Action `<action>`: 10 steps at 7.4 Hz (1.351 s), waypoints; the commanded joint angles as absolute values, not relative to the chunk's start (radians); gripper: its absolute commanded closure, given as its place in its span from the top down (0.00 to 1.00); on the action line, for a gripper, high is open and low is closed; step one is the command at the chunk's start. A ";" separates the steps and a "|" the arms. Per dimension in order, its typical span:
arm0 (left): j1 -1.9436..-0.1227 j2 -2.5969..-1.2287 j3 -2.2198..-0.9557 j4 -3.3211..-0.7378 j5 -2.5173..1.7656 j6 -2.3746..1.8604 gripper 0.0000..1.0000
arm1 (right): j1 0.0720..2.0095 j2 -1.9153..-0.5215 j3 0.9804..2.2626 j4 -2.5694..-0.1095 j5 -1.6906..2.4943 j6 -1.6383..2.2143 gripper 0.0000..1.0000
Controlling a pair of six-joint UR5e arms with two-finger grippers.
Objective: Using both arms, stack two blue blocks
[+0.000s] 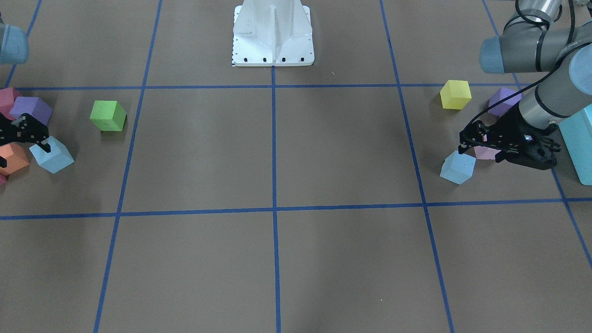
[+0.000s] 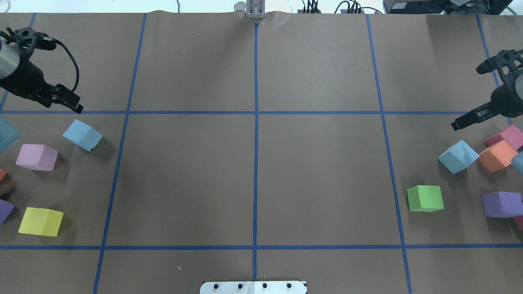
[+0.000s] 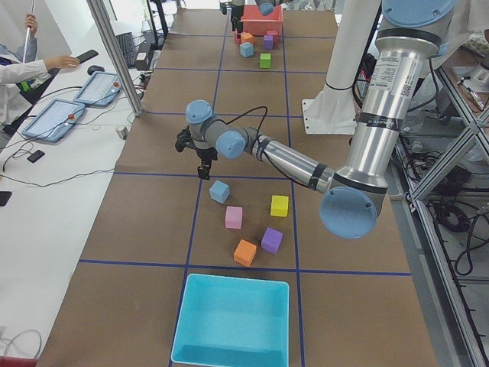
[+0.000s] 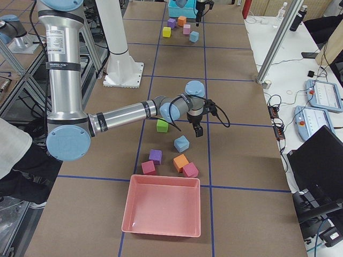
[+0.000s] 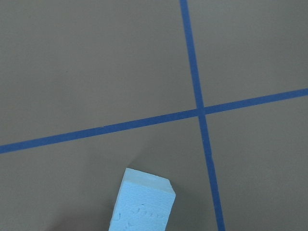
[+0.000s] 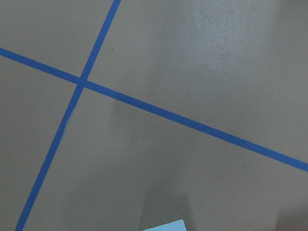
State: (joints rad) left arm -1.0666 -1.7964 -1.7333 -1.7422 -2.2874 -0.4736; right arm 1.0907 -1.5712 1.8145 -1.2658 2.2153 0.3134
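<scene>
One pale blue block (image 2: 83, 135) lies on the table's left part and also shows in the front view (image 1: 458, 167) and at the bottom of the left wrist view (image 5: 142, 202). My left gripper (image 2: 67, 102) hovers just beyond it, looks open and is empty (image 1: 481, 151). The other blue block (image 2: 458, 156) lies tilted on the right part, also in the front view (image 1: 52, 156); only a sliver shows in the right wrist view (image 6: 166, 226). My right gripper (image 2: 470, 118) hovers just beyond it, looks open and is empty (image 1: 24, 155).
On the left lie a pink cube (image 2: 36, 157), a yellow cube (image 2: 41, 221) and a turquoise box (image 3: 229, 321). On the right lie a green cube (image 2: 425, 198), an orange cube (image 2: 496, 155), a purple cube (image 2: 501, 204) and a pink tray (image 4: 163, 211). A white pedestal (image 1: 273, 34) stands at the middle.
</scene>
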 commanded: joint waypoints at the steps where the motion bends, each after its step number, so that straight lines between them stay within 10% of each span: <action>1: -1.017 -1.787 -1.727 -1.779 -2.186 -0.462 0.98 | 1.056 -1.649 1.803 -1.121 2.209 0.317 0.99; 10: -0.945 -1.756 -1.640 -1.878 -2.184 -0.485 0.98 | 0.971 -1.683 1.798 -1.071 2.149 0.278 0.99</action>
